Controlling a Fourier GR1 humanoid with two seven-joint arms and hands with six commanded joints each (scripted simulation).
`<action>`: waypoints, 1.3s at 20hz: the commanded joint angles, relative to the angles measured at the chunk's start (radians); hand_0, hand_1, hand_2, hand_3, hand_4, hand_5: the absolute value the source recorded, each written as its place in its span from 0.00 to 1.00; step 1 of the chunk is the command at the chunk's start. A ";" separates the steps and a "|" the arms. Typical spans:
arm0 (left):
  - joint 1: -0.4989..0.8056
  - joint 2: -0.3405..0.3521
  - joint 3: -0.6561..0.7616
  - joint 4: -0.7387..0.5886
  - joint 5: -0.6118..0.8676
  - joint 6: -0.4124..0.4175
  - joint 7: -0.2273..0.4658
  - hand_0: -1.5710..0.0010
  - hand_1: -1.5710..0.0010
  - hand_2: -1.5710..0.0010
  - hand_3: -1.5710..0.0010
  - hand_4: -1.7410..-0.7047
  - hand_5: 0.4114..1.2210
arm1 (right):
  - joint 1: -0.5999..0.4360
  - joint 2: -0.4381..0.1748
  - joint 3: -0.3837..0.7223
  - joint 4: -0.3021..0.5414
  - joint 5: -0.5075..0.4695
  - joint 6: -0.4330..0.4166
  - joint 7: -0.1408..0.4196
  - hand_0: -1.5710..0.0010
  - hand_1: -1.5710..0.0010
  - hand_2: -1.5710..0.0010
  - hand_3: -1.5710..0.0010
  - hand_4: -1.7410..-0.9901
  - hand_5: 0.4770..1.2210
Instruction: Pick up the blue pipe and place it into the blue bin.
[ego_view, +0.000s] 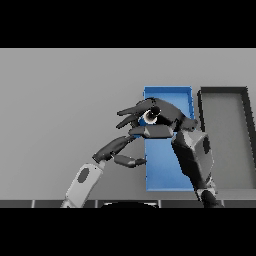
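Note:
The blue bin (167, 170) lies on the grey table right of centre, long side running away from me. My right hand (167, 117) hovers over the bin's far half, fingers pointing left past its left rim. Only the round end of the blue pipe (149, 116) shows, pinched between those fingers and the thumb; the palm hides the rest. My left hand (116, 146) rests low just left of the bin, fingers relaxed and holding nothing, its thumb reaching to the bin's left wall.
A dark grey bin (225, 145) stands directly right of the blue one, its near corner partly covered by my right forearm (195, 155). Bare grey table (60, 110) stretches to the left and behind.

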 joint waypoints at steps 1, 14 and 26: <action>0.002 -0.011 -0.006 -0.006 0.003 0.001 0.007 1.00 1.00 1.00 1.00 0.76 0.08 | -0.036 -0.020 -0.040 0.024 -0.023 -0.017 -0.011 0.00 0.00 0.00 0.00 0.33 1.00; 0.037 0.027 0.006 -0.068 0.018 -0.004 -0.006 1.00 1.00 1.00 1.00 0.77 0.07 | -0.066 -0.173 -0.271 0.335 0.223 -0.071 -0.041 0.00 0.00 0.00 0.00 0.32 1.00; 0.038 0.040 0.004 -0.047 -0.026 0.021 -0.062 1.00 1.00 1.00 1.00 0.78 0.07 | 0.215 -0.139 -0.246 0.388 0.449 -0.159 0.084 0.00 0.00 0.00 0.00 0.32 1.00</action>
